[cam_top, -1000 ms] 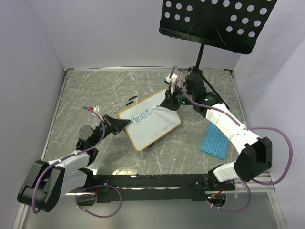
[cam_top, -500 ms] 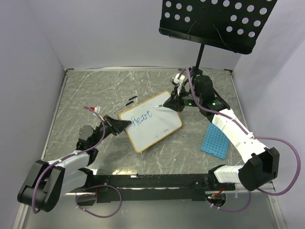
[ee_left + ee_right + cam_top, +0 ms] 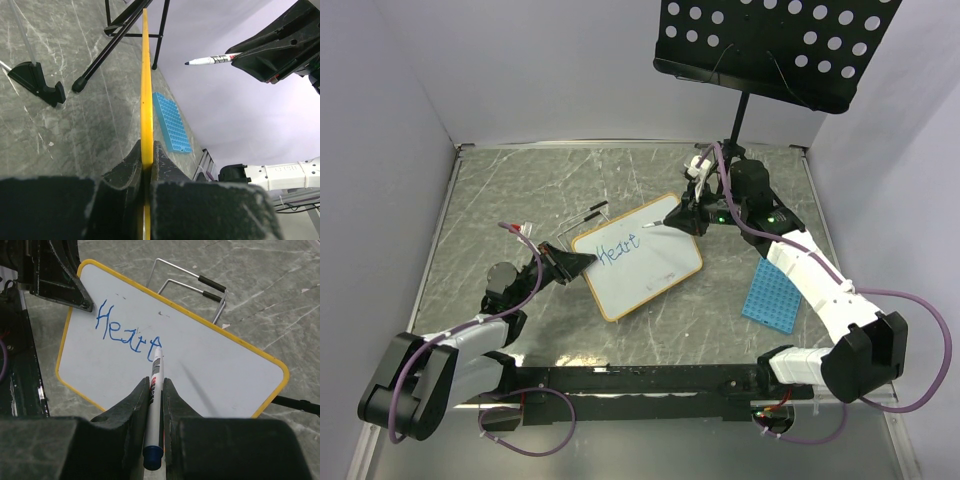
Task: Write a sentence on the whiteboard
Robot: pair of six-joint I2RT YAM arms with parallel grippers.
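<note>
The whiteboard [image 3: 638, 257] is held tilted above the table, white with an orange-yellow frame; it also shows in the right wrist view [image 3: 200, 365] and edge-on in the left wrist view [image 3: 146, 95]. One blue handwritten word [image 3: 127, 332] stands at its upper left [image 3: 617, 246]. My left gripper [image 3: 572, 262] is shut on the board's left edge [image 3: 146, 159]. My right gripper [image 3: 686, 213] is shut on a white marker with a blue end cap [image 3: 155, 400]; its tip [image 3: 158, 346] is over the last letter, lifted off the board in the left wrist view [image 3: 210, 60].
A blue square grid tray [image 3: 772, 296] lies right of the board [image 3: 171, 122]. A black perforated music stand [image 3: 770, 45] rises at the back, its legs [image 3: 117, 45] on the table. A wire board stand [image 3: 192, 285] lies behind the whiteboard.
My right arm has risen a little, the marker now hovering by the word's end. The board and left gripper stay in place.
</note>
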